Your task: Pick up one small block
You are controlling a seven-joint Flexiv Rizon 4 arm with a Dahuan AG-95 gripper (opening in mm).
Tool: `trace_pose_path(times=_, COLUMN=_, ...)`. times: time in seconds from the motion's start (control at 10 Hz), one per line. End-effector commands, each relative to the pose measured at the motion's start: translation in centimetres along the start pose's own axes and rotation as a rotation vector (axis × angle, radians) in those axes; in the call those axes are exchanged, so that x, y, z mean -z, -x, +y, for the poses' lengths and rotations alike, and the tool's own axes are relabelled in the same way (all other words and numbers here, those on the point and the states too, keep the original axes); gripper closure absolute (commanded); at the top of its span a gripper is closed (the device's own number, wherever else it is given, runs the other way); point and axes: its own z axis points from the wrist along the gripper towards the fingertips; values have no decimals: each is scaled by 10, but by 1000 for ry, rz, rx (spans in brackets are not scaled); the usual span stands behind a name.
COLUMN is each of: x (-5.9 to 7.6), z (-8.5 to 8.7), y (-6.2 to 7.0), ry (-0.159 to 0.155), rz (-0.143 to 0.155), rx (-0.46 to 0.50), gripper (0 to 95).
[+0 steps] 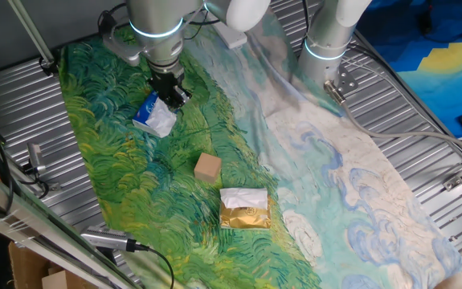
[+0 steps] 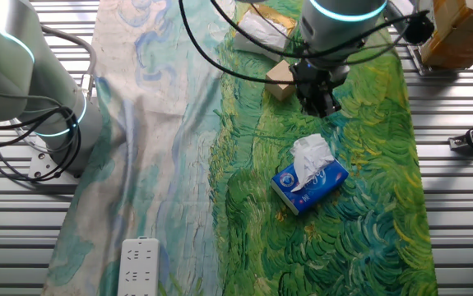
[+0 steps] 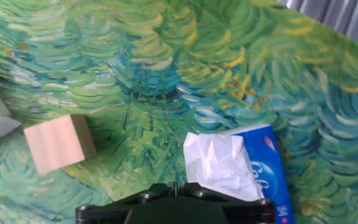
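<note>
Your small block (image 1: 208, 168) sits flat on the green part of the painted cloth (image 1: 118, 160), untouched and free on all sides. Nothing rests on it and nothing grips it. In the hand view the same block (image 3: 59, 142) lies at the lower left, upright on one face, apart from the blue-and-white tissue pack (image 3: 253, 168) at the lower right.

Working outward: the gold-and-white packet (image 1: 244, 209) lies near the block on the cloth, on the side away from the arm, close but not touching. The tissue pack (image 1: 155, 116) lies on the arm's side of the block, well apart from it.

Your gripper (image 1: 170, 90) hangs above the cloth just beside the tissue pack, not over the block. From the other fixed view the gripper (image 2: 318, 97) is between the block (image 2: 280, 79) and the tissue pack (image 2: 310, 177), and appears clear of both. It carries nothing. The jaws are shut, though the fixed views show a dark mass only; the hand view shows the gripper at the bottom edge.

Assessment: no part of the pick is done. You have yet to bring the gripper over the block, lower it, close on it and lift.
</note>
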Motion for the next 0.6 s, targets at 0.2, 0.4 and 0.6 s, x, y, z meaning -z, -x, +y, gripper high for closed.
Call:
trace_pose_path(times=0.2, x=-25, z=16, y=22, ry=39, rz=-19, rx=62, gripper=0)
trace_pose_path(times=0.4, x=-28, z=21, y=30, ry=11, rz=2, rx=41, gripper=190)
trace_pose_path(times=0.6, x=-28, z=22, y=32, ry=-22, rz=15, rx=48, gripper=190)
